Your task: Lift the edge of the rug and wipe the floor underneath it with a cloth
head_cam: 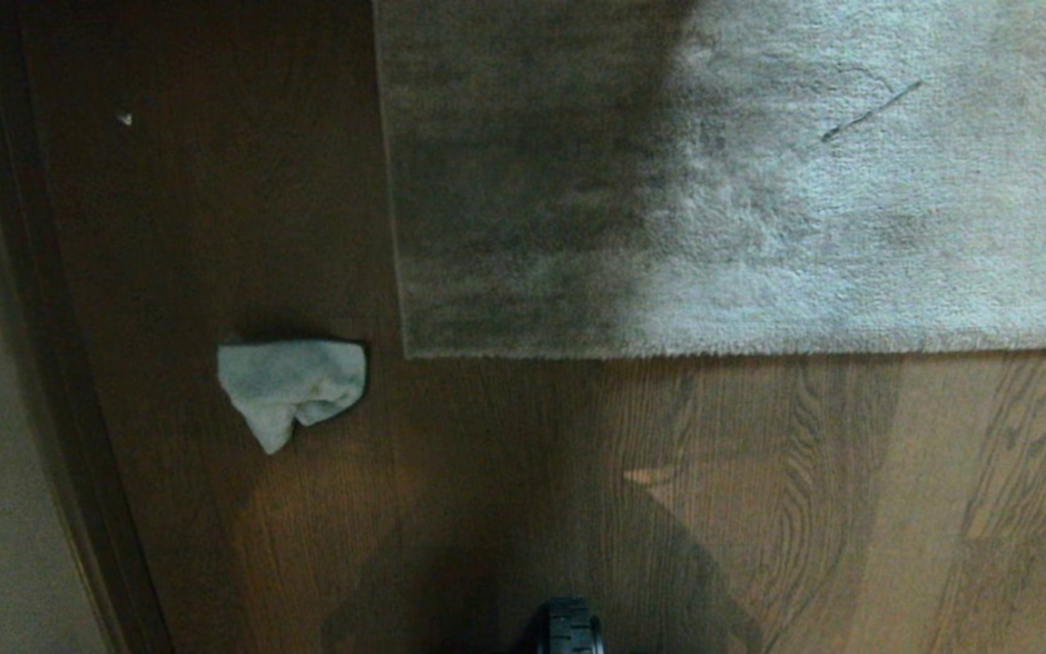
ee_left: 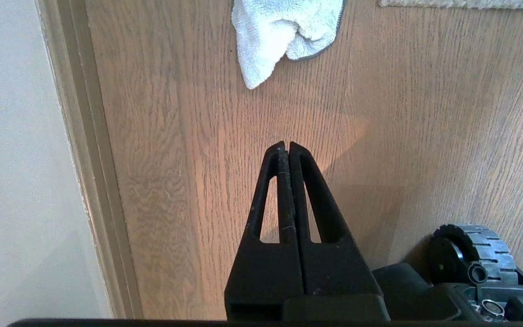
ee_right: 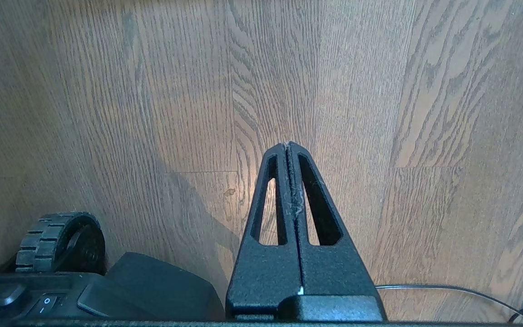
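Fingers (ee_left: 282,181) of left gripper (ee_left: 288,144) clenched, empty, above floor (ee_left: 402,113), short of cloth (ee_left: 279,32). Right gripper (ee_right: 287,144) clenched, empty. Rug edge (head_cam: 668,350) flat, just beside cloth.

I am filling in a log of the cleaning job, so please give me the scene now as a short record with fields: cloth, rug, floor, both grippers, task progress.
cloth: crumpled cloth lying on the floor, left of the rug corner, not touching it
rug: rug edge flat on the floor, not lifted
floor: brown wood floor, bare in front of the rug
left gripper: left gripper shut, empty, above the floor, short of the cloth
right gripper: right gripper shut, empty, above bare floor
progress: nothing picked up yet
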{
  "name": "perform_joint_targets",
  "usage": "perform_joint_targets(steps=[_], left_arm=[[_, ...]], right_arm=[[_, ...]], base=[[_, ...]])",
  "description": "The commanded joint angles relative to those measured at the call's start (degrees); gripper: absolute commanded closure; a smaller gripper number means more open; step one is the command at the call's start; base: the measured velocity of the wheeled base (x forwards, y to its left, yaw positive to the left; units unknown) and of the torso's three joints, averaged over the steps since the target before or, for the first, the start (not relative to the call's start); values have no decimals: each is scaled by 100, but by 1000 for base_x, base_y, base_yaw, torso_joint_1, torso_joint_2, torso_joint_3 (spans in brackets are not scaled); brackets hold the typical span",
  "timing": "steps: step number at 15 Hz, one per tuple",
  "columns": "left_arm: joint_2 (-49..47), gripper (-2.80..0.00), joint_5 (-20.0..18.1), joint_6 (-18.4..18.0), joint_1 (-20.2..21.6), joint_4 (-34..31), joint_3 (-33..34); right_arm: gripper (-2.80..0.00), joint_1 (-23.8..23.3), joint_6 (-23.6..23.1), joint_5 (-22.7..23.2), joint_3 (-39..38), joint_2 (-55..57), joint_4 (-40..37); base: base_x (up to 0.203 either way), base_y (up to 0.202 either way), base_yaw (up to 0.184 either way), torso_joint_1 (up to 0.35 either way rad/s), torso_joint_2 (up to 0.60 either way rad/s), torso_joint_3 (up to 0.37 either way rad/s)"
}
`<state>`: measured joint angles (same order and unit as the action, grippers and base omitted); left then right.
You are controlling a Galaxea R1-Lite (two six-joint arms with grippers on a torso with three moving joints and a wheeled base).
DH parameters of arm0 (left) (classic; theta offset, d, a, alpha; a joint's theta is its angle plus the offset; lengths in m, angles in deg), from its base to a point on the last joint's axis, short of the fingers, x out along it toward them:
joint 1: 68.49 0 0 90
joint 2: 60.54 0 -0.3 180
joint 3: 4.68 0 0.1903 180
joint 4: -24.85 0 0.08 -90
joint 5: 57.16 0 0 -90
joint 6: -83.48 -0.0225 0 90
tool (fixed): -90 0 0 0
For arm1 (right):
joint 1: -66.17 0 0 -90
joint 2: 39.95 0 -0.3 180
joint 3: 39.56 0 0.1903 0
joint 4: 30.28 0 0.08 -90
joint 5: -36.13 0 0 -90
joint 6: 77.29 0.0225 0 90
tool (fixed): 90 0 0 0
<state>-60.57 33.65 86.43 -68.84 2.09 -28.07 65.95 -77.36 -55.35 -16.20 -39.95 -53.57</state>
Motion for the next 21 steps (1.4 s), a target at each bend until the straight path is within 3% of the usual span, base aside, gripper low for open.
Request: perform_joint_targets(steps=[1,21], left_arm=[[2,0,-3,4,0,10,2],[2,0,-11,4,0,2,-6]], right_arm=[[0,-4,-1,1,0,9,1],[0,-3,-1,-1,0,9,1]], base=[[0,0,0,0,0,0],[0,0,0,0,0,2]])
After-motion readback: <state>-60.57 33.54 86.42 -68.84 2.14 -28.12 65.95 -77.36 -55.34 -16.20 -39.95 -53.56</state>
